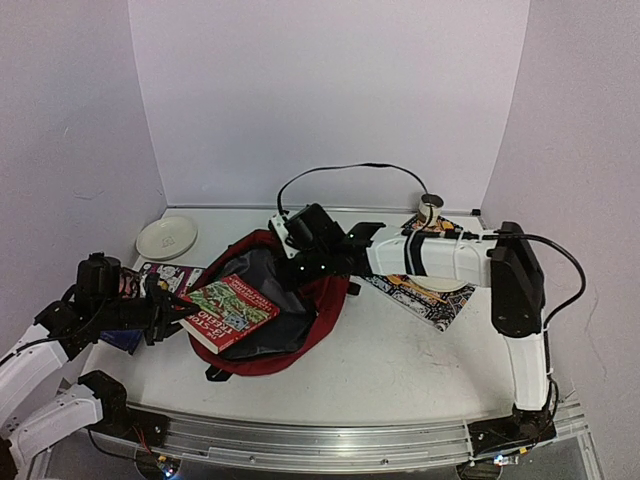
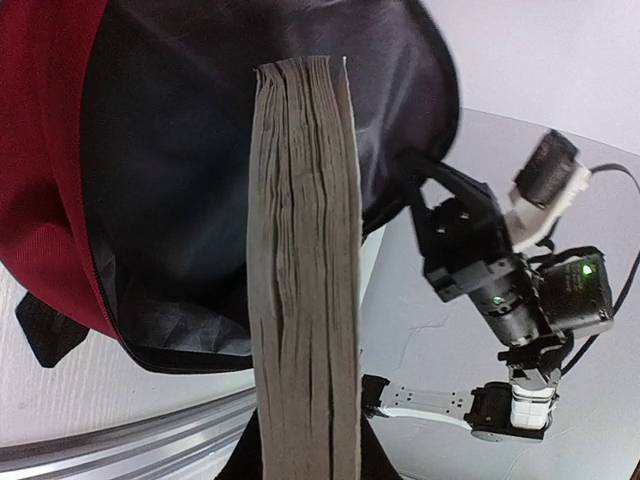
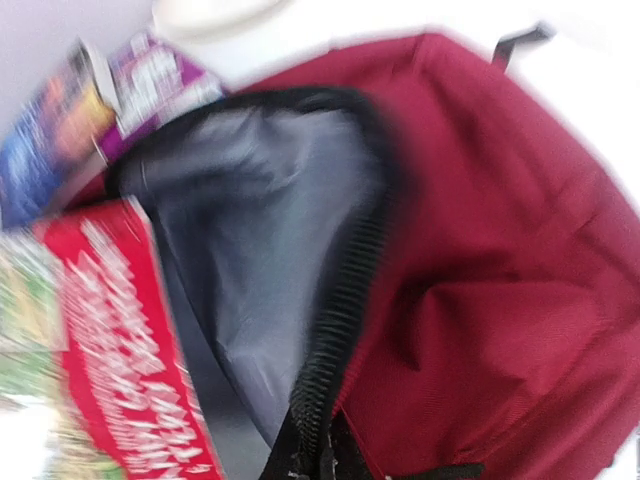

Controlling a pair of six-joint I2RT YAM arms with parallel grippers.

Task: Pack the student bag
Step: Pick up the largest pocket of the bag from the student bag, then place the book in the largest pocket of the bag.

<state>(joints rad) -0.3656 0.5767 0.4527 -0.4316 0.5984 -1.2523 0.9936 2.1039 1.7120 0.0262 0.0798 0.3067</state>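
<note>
The student bag (image 1: 300, 325) lies open in the middle of the table, dark red with a grey lining (image 1: 255, 280). My left gripper (image 1: 172, 310) is shut on a red and green book (image 1: 228, 313) and holds its far end over the bag's mouth. In the left wrist view the book's page edge (image 2: 305, 250) stands between my left gripper's (image 2: 305, 452) fingers, with the bag's lining (image 2: 170, 200) behind it. My right gripper (image 1: 298, 262) sits at the bag's upper rim. In the right wrist view this gripper (image 3: 322, 468) is shut on the black zipper edge (image 3: 340, 310), between the lining (image 3: 250, 220) and the red fabric (image 3: 500, 260).
A white plate (image 1: 167, 237) stands at the back left. Colourful booklets (image 1: 165, 277) lie beside the bag, partly under my left arm. A patterned book (image 1: 425, 292) lies under my right arm. A small cup (image 1: 430, 208) and a black cable (image 1: 340, 170) are at the back.
</note>
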